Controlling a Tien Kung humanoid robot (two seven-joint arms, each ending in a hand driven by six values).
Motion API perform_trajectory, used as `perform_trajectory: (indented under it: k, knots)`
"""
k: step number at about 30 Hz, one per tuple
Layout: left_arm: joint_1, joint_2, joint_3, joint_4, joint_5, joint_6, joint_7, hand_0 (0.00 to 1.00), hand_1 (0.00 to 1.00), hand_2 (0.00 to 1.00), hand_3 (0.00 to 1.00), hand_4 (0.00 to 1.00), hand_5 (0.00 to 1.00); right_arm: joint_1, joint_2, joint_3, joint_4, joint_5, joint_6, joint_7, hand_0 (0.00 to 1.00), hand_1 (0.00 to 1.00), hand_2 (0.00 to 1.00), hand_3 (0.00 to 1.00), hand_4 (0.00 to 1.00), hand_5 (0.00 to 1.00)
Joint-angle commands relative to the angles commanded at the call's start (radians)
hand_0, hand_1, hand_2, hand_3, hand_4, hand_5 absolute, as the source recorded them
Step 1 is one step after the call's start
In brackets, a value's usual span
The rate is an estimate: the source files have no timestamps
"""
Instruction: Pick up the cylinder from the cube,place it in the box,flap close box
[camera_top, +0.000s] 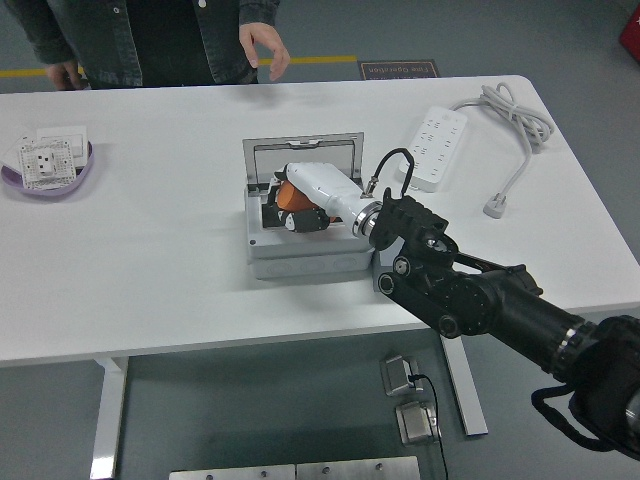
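Note:
The grey box (300, 260) stands mid-table with its lid (300, 160) tipped up at the back. My right hand (292, 208), white with black fingers, reaches down into the box opening from the right and is shut on the orange cylinder (291, 196). The cylinder sits low inside the opening, partly hidden by my fingers. The grey cube is almost wholly covered by my forearm (420, 250) just right of the box. My left arm does not appear.
A white power strip (435, 148) with a coiled cable (515, 120) lies at the back right. A purple dish (48, 170) holding white sockets sits far left. A person in a dark jacket stands at the far edge, one hand (262, 42) hanging above the table.

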Motion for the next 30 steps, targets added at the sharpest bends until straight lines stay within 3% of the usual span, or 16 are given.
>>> perform_trajectory:
  k: [4, 5, 10, 11, 18, 22, 30]
  knots:
    - [-0.003, -0.002, 0.004, 0.000, -0.001, -0.001, -0.002, 0.696, 0.685, 0.687, 0.809, 0.734, 0.362, 0.005, 0.000, -0.005, -0.010, -0.001, 0.004, 0.004, 0.467, 0.561, 0.655, 0.690, 0.158, 0.108]
    - [-0.004, -0.002, 0.006, 0.000, -0.002, -0.002, -0.003, 0.696, 0.685, 0.687, 0.810, 0.733, 0.362, 0.006, 0.000, -0.006, -0.013, 0.000, 0.004, 0.006, 0.818, 0.780, 0.830, 0.925, 0.816, 0.333]
    - [-0.008, -0.005, 0.016, 0.000, -0.007, -0.003, -0.007, 0.696, 0.685, 0.687, 0.810, 0.733, 0.362, 0.009, 0.000, -0.012, -0.023, 0.000, 0.004, 0.018, 0.818, 0.780, 0.830, 0.925, 0.816, 0.333]
    - [-0.008, -0.005, 0.018, 0.000, -0.008, -0.004, -0.008, 0.695, 0.684, 0.687, 0.810, 0.733, 0.363, 0.010, 0.000, -0.012, -0.023, -0.001, 0.004, 0.019, 0.843, 0.787, 0.832, 0.950, 0.875, 0.369]
    - [-0.011, -0.007, 0.027, 0.000, -0.013, -0.005, -0.013, 0.695, 0.684, 0.687, 0.810, 0.733, 0.363, 0.006, -0.005, 0.000, -0.016, 0.005, 0.001, 0.028, 0.843, 0.780, 0.819, 0.948, 0.898, 0.388]
    - [-0.011, -0.010, 0.034, 0.000, -0.021, -0.005, -0.017, 0.695, 0.684, 0.687, 0.810, 0.733, 0.363, -0.008, -0.033, 0.016, 0.042, 0.044, -0.006, 0.031, 0.843, 0.780, 0.819, 0.948, 0.898, 0.388]
    - [-0.004, -0.013, 0.030, 0.000, -0.024, -0.003, -0.016, 0.694, 0.685, 0.687, 0.810, 0.734, 0.362, -0.030, -0.147, 0.034, 0.223, 0.158, 0.004, 0.017, 0.824, 0.759, 0.788, 0.923, 0.903, 0.394]
